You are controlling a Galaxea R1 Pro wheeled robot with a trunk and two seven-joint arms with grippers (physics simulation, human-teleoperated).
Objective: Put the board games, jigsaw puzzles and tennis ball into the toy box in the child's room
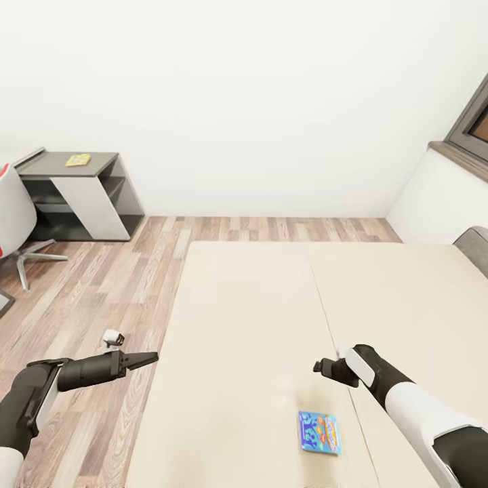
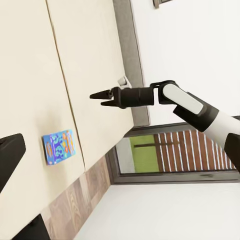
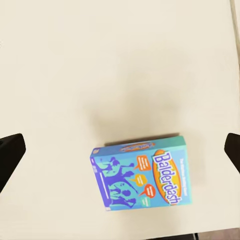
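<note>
Left arm held low and out over the wood floor (image 1: 102,285) beside the bed (image 1: 271,305), forearm near level, left tool (image 1: 148,358) pointing toward the bed edge, clear of the mattress. Fingers (image 1: 144,357) wide open, seen edge-on in head view, nothing between them.

Right arm reaching forward over the bed, elbow bent, right tool (image 1: 324,368) angled down at the mattress. In left wrist view right tool (image 2: 100,98) has tips slightly apart, nothing held. Right wrist view: dark fingertips (image 3: 10,152) at both frame edges, wide gap, light blue board game (image 3: 141,173) lying flat on the mattress between them, lettered "Balderdash", not touched.

Head view: same board game (image 1: 319,433) flat on the bed, near the front edge, just below the right tool.

Far off by the wall: dark grey side unit (image 1: 81,196) with a small colourful flat item (image 1: 78,160) on top; too small to tell which toy.
</note>
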